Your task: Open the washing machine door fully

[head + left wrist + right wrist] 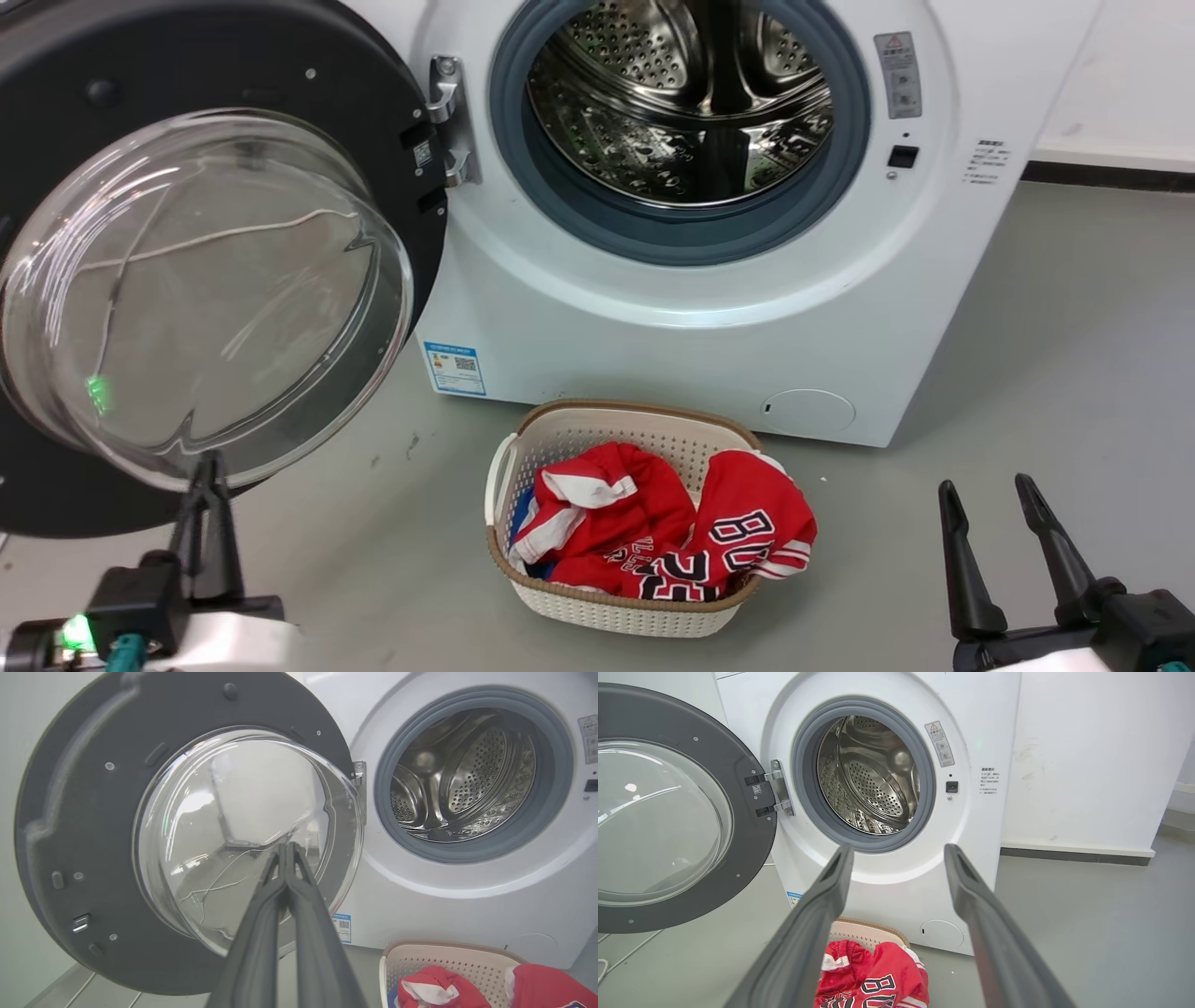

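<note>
The white washing machine (672,336) (467,905) (887,891) stands ahead with its steel drum (681,103) exposed inside a grey-blue gasket. Its washing machine door (56,504) (79,812) (752,826) is swung wide to the left on its hinge (450,121), the inner side with the clear glass bowl (201,294) facing me. My left gripper (207,467) (286,847) is shut with nothing in it, its tips just below and in front of the bowl. My right gripper (988,487) (899,851) stands open at the lower right, apart from the machine.
A cream laundry basket (560,607) (448,961) with red jerseys (672,532) (873,980) sits on the grey floor in front of the machine. A white wall (1087,756) with a dark skirting runs to the right. A thin cable lies on the floor behind the door.
</note>
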`<state>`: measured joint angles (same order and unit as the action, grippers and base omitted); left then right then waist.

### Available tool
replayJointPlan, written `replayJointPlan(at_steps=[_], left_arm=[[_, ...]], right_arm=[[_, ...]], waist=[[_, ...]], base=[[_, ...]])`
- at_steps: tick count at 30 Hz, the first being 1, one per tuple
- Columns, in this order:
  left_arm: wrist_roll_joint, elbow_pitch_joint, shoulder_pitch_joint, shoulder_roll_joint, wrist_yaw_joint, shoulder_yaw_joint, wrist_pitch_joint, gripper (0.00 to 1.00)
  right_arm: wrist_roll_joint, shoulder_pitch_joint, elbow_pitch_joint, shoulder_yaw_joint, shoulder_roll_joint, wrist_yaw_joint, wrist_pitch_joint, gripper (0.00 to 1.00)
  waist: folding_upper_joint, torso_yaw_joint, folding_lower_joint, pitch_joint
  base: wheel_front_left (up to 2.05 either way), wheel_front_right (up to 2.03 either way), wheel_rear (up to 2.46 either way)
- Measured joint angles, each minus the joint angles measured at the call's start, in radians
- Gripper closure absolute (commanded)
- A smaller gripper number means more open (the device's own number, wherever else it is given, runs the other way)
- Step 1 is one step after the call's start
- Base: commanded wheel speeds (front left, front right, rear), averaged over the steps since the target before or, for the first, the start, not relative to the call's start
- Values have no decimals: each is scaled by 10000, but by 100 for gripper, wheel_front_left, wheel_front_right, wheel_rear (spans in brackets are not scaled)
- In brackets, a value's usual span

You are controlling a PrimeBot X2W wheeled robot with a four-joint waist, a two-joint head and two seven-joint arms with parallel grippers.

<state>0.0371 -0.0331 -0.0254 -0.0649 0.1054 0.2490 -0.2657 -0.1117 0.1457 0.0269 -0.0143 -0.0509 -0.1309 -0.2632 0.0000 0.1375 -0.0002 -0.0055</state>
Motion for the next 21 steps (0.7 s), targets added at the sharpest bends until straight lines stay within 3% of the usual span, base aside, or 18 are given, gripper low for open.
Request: replayJointPlan(at_steps=[3, 4, 5, 6, 21], left_arm=[[-92, 104, -219, 65, -69, -347, 0, 98], [-180, 123, -304, 73, -105, -441, 0, 69], [-261, 138, -389, 81, -138, -523, 0, 19], [-322, 211, -474, 92, -173, -614, 0, 0], [-857, 261, -942, 134, -648, -2159, 0, 0]], right_arm=[[2, 46, 38, -17, -2, 0, 0, 0], [29, 87, 52, -13, 0, 0, 0, 0], [59, 118, 67, -25, 0, 0, 0, 0], [58, 142, 84, -44, 0, 0, 0, 0], [-109, 254, 251, 73, 0, 0, -2, 0]], waist=[[0, -167, 0, -106], [0, -231, 0, -136], [0, -296, 0, -163], [0, -355, 0, -187], [0, -979, 1, -229]], base=[[0, 0, 0], [0, 0, 0], [0, 0, 0], [0, 0, 0], [0, 0, 0]])
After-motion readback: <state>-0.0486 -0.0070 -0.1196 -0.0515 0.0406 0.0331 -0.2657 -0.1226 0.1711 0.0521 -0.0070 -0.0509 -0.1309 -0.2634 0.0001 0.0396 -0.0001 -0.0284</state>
